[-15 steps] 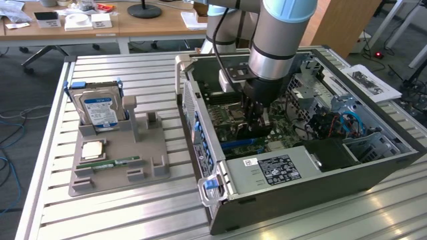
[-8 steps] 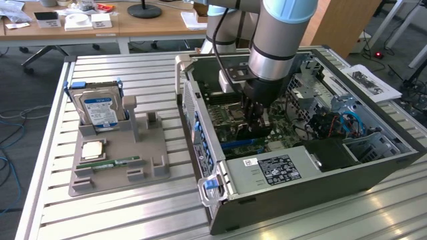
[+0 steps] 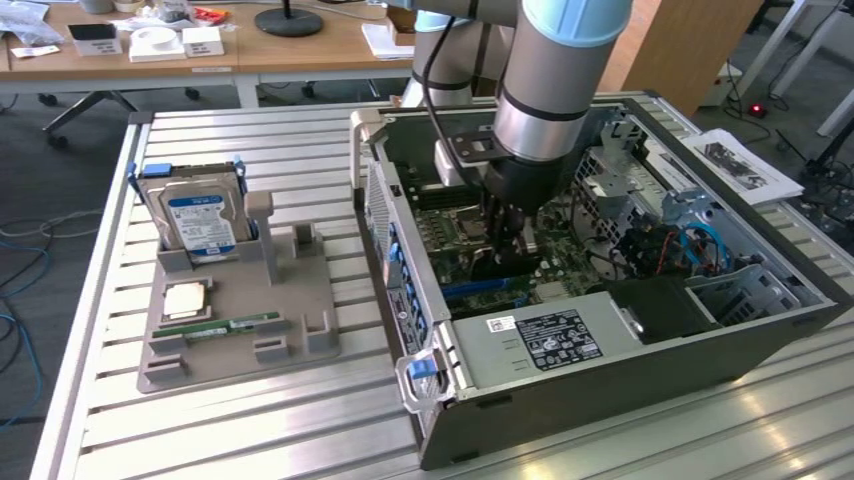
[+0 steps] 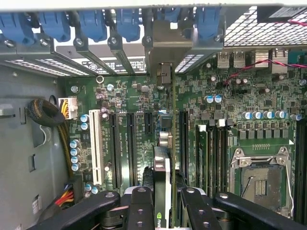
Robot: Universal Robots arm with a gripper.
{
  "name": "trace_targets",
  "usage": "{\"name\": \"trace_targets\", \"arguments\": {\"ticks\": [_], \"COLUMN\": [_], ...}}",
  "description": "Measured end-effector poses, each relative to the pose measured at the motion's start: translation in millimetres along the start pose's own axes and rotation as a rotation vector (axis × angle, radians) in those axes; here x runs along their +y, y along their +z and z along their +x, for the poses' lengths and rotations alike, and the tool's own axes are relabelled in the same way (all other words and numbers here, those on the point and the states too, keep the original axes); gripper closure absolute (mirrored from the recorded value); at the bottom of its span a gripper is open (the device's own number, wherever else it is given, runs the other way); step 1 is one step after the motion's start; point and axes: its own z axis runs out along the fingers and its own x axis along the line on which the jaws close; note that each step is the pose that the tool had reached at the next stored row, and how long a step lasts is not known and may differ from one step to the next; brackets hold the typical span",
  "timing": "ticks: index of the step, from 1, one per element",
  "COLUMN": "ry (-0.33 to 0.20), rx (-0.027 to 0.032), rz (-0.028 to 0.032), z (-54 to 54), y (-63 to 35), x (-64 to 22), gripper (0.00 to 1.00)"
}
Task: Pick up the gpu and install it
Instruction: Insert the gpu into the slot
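Observation:
The gpu (image 4: 162,172) shows edge-on in the wrist view, a thin green card with a black cooler, standing upright over the green motherboard (image 4: 230,96) among the long black slots (image 4: 130,143). My gripper (image 4: 165,194) is shut on it, one black finger (image 4: 141,203) on each side. In the exterior view the gripper (image 3: 509,262) reaches down into the open computer case (image 3: 747,340), close above the motherboard. Whether the card sits in a slot I cannot tell.
A grey tray (image 3: 307,300) on the slatted table holds a hard drive (image 3: 198,222), a processor (image 3: 184,299) and a memory stick (image 3: 234,324). Inside the case are the power supply (image 3: 554,335), blue cables (image 3: 694,245) and blue bracket latches (image 4: 91,24).

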Motion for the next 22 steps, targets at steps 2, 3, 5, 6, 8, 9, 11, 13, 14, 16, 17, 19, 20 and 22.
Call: {"name": "trace_targets", "arguments": {"ticks": [2, 3, 5, 6, 8, 9, 11, 13, 14, 16, 17, 19, 20, 22], "ry": [0.0, 0.0, 0.0, 0.0, 0.0, 0.0, 0.0, 0.0, 0.0, 0.0, 0.0, 0.0, 0.0, 0.0], "rx": [0.0001, 0.0001, 0.0002, 0.0002, 0.0001, 0.0002, 0.0, 0.0001, 0.0, 0.0002, 0.0002, 0.0001, 0.0, -0.0002], "rz": [0.0, -0.0001, -0.0001, -0.0001, -0.0001, -0.0001, 0.0, -0.0001, -0.0001, -0.0001, -0.0001, 0.0, -0.0001, 0.0001], "z": [0.1, 0.1, 0.1, 0.1, 0.0, 0.0, -0.1, -0.2, -0.3, -0.3, -0.3, -0.4, -0.4, -0.4], "y": [0.2, 0.3, 0.5, 0.6, 0.7, 0.8, 1.3, 1.6, 1.8, 1.8, 1.8, 1.9, 2.1, 2.8], "x": [0.5, 0.9, 1.4, 1.7, 1.8, 2.0, 2.5, 2.8, 2.9, 3.0, 3.0, 3.0, 3.1, 3.0], "gripper": [0.73, 0.73, 0.73, 0.73, 0.73, 0.73, 0.73, 0.73, 0.73, 0.73, 0.73, 0.73, 0.73, 0.73]}}
